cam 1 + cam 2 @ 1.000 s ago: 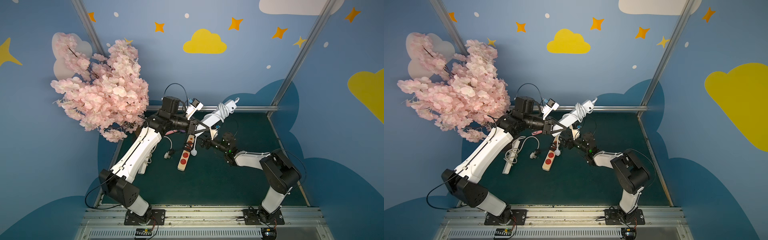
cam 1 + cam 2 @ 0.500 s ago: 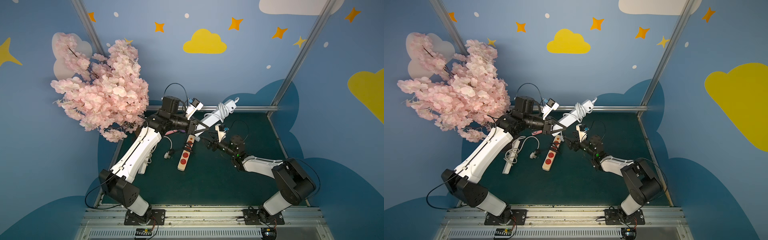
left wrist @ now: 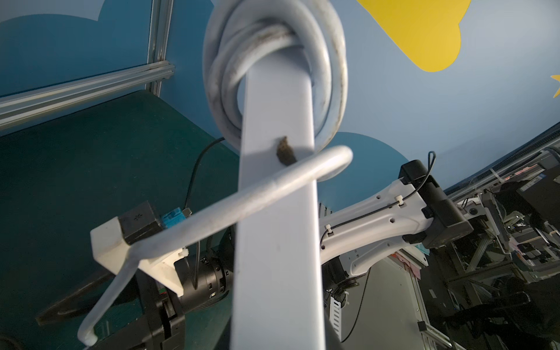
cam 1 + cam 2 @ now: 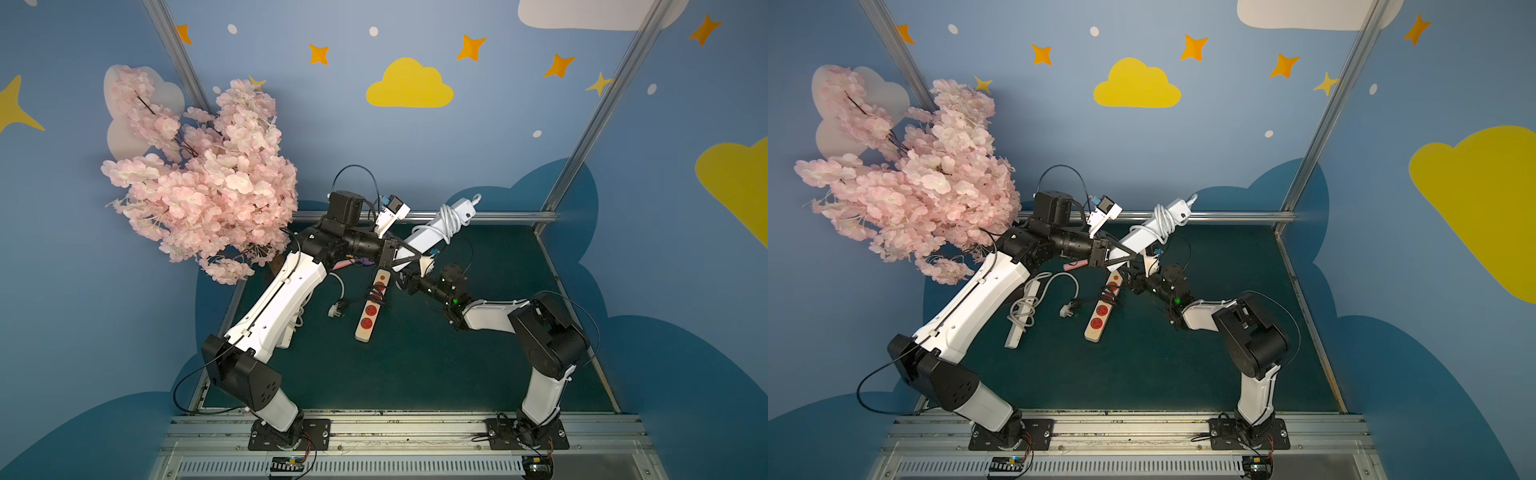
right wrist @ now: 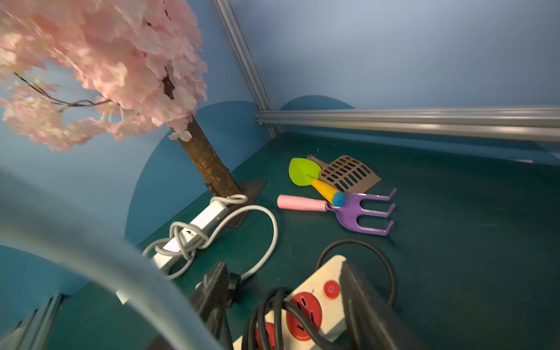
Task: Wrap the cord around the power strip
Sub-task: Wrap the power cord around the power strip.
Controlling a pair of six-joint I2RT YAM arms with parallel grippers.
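Observation:
My left gripper (image 4: 419, 258) is shut on the lower end of a white power strip (image 4: 436, 226) and holds it tilted up off the mat toward the back rail. The white cord (image 4: 452, 217) is coiled several times round the strip's upper half. In the left wrist view the cord (image 3: 272, 60) loops round the strip (image 3: 278, 212), and its loose tail (image 3: 212, 221) runs down past my right wrist camera. My right gripper (image 4: 401, 283) hovers just under the strip's lower end. Its fingers (image 5: 216, 288) stand apart with nothing between them, so it is open.
A beige power strip (image 4: 371, 307) with red sockets and a black cord lies on the green mat right below my right gripper. Another white strip with a grey cord (image 4: 1025, 307) lies further left. Toy garden tools (image 5: 348, 194) lie near the cherry tree (image 4: 199, 183). A metal rail (image 4: 498, 216) bounds the back.
My right arm swung out to the right and has come back in under the strip's lower end, with its jaws narrower than before. The left arm and the strip have not moved.

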